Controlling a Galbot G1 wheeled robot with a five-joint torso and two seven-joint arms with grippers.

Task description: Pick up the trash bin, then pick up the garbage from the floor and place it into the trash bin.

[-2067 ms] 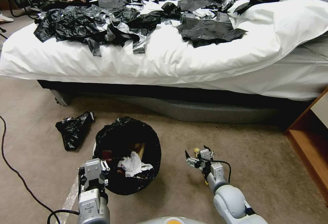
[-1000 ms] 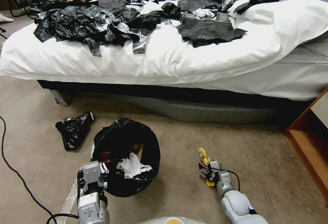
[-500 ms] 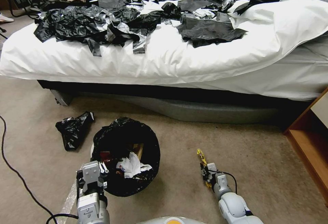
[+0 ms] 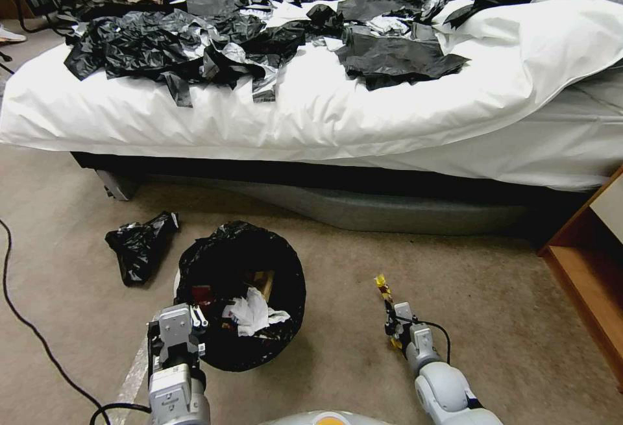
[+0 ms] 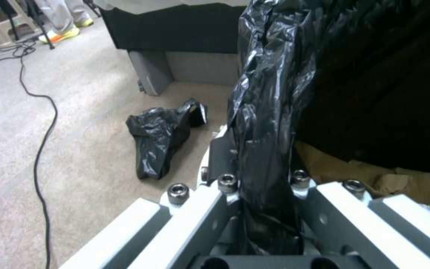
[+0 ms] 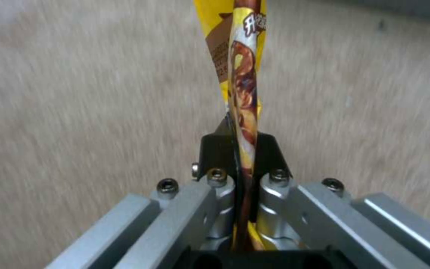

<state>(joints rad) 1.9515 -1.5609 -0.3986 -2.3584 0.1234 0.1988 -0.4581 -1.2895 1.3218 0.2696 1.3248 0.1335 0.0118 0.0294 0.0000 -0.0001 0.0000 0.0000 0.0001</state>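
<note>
- Left pincer (image 4: 183,329): boxy light-grey metal housing, hex socket screws along the finger mounts, dark finger pads (image 5: 221,157).
- Right pincer (image 4: 391,322): same grey block build, black finger pads (image 6: 214,151), thin black cable looped at the wrist.
- Arms: smooth rounded grey shells.

Bedroom with carpet underfoot
A white-sheeted bed (image 4: 363,113) is spanning the room; a wooden cabinet (image 4: 587,269) is standing alongside.

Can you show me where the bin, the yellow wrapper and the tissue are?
Bin (image 4: 295,282), head view, on the black liner at its rim.
Yellow wrapper (image 6: 245,86), right wrist view, on its middle above the pincer.
Tissue (image 4: 250,311), head view, on its crumpled middle.
</note>
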